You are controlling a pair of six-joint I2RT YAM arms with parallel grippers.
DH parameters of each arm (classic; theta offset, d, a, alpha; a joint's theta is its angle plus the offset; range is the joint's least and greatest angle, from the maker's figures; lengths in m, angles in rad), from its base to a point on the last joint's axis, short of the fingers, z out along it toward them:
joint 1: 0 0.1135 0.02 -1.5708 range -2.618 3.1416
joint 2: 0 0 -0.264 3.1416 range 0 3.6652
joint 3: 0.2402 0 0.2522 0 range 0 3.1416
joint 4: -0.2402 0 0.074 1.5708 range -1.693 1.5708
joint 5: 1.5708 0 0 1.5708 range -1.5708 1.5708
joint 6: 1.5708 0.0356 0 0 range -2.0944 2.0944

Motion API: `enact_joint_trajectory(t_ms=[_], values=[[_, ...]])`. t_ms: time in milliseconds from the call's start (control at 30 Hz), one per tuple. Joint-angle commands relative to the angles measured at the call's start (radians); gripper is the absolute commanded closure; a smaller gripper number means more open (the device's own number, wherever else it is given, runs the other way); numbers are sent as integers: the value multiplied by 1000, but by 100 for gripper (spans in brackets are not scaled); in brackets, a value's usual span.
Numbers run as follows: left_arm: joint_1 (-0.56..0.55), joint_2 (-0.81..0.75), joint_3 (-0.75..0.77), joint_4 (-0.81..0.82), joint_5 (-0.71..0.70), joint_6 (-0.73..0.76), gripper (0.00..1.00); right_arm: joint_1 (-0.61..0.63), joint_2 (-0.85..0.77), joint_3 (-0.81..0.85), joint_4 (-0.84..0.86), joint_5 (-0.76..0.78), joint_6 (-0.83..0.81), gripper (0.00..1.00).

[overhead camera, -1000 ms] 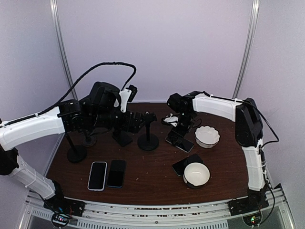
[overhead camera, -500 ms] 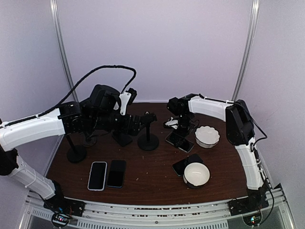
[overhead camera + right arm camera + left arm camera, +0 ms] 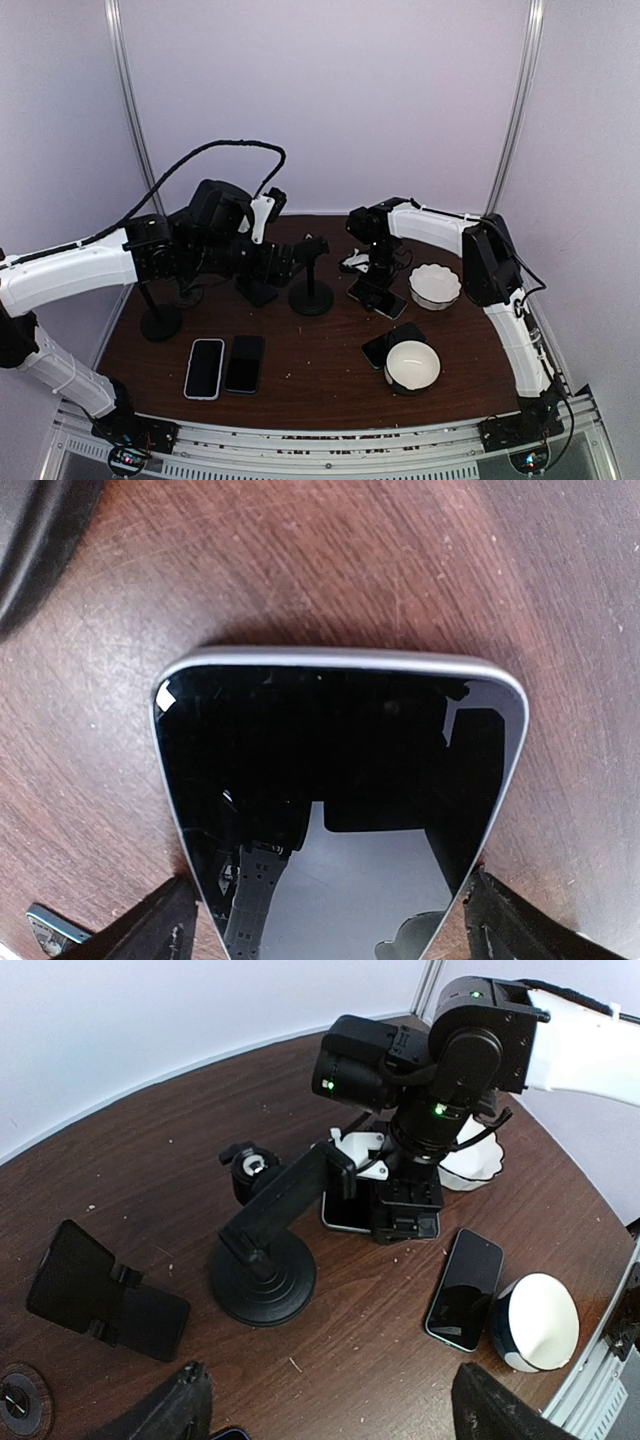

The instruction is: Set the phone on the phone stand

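A dark phone (image 3: pixel 377 297) lies flat on the brown table right of centre. My right gripper (image 3: pixel 379 278) points straight down over it. In the right wrist view the phone (image 3: pixel 340 780) fills the frame, and the open gripper (image 3: pixel 330 925) has one fingertip beside each long edge. The phone stand (image 3: pixel 311 292), a round black base with a slanted arm, stands just left of that phone; it also shows in the left wrist view (image 3: pixel 262 1280). My left gripper (image 3: pixel 290 255) hovers open and empty above the stand, its fingertips (image 3: pixel 185 1410) at the bottom of its view.
Other black stands (image 3: pixel 160 322) (image 3: pixel 257 290) stand at the left. Two phones (image 3: pixel 205 367) (image 3: pixel 245 362) lie at the front left, and another phone (image 3: pixel 385 347) lies next to an upright white bowl (image 3: pixel 412 365). A white scalloped bowl (image 3: pixel 435 285) sits right of my right gripper.
My right gripper has shifted slightly left and settled lower over the phone. My left arm has barely moved.
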Motion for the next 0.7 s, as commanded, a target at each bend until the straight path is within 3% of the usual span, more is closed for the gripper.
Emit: enact_joint_trajectory(t_ms=[0,233,467,667], values=[[8,-5,2,12,9,11,14,7,51,37,-5,-29,3,7],[8,9,14,12,17,4,13,3,63,68,-1,-44,4,17],[8,22,22,13,29,-4,14,-7,59,69,-8,-62,1,49],[8,27,34,13,44,-9,14,-23,-117,-87,109,-84,46,64]])
